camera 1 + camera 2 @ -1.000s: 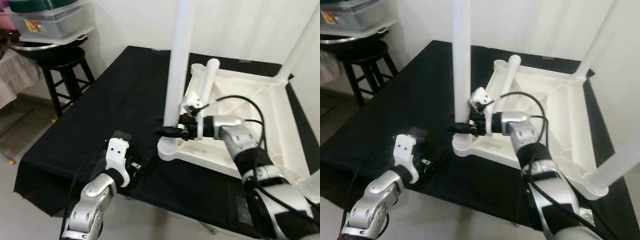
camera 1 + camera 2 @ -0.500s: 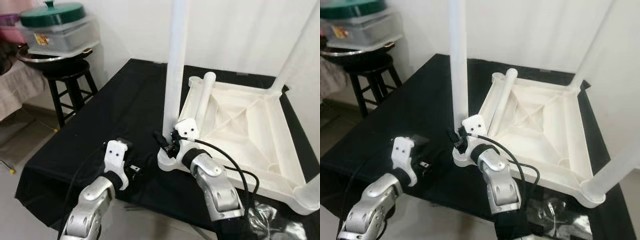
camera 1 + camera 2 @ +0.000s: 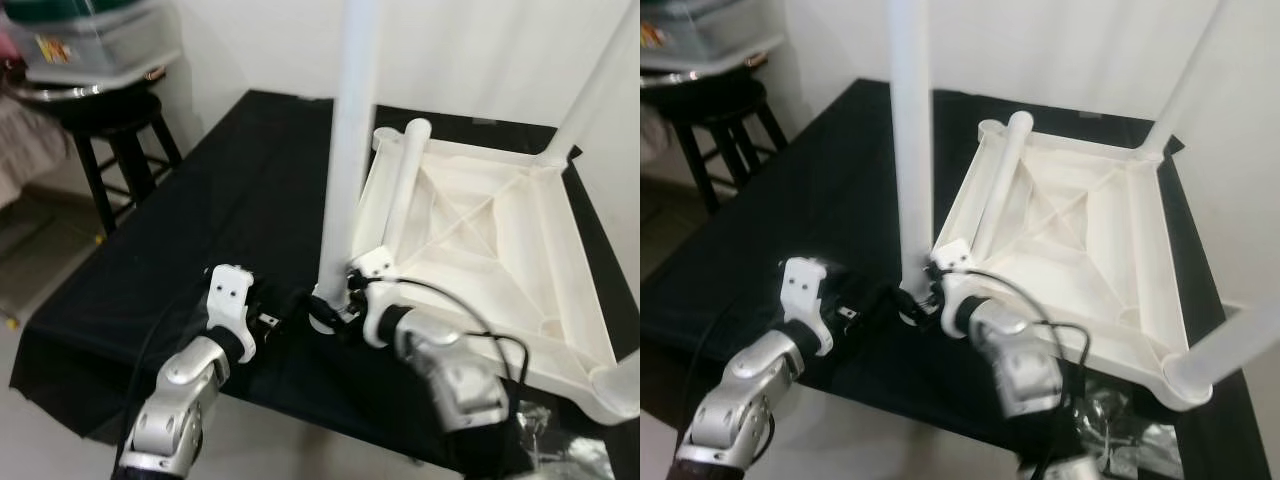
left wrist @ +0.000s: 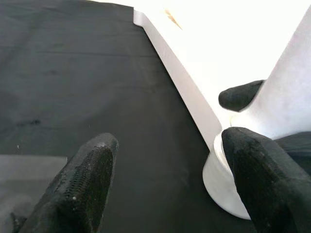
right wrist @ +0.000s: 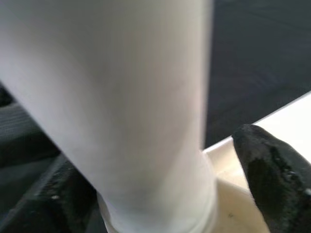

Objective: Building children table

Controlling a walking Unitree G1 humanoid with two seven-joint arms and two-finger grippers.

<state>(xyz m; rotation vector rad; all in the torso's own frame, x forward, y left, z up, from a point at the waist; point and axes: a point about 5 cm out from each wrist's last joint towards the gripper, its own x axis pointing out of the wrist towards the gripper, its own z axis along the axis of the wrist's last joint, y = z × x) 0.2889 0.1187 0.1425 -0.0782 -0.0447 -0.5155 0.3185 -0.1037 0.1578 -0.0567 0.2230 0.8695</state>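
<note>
the upright leg (image 3: 345, 150) is standing in the near corner socket of the upturned tabletop (image 3: 480, 230) on the black desk (image 3: 200, 220). our right end effector (image 3: 335, 310) has dropped to its base, straddling it wide; the left end effector (image 3: 290, 305), also wide, is holding nearly still beside the joint.

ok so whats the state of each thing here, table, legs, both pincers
table top: upside down on the black cloth
near leg: upright in its corner socket
loose leg: lying in the table top
left pincer: open, beside the near leg's base
right pincer: open around the near leg
</note>
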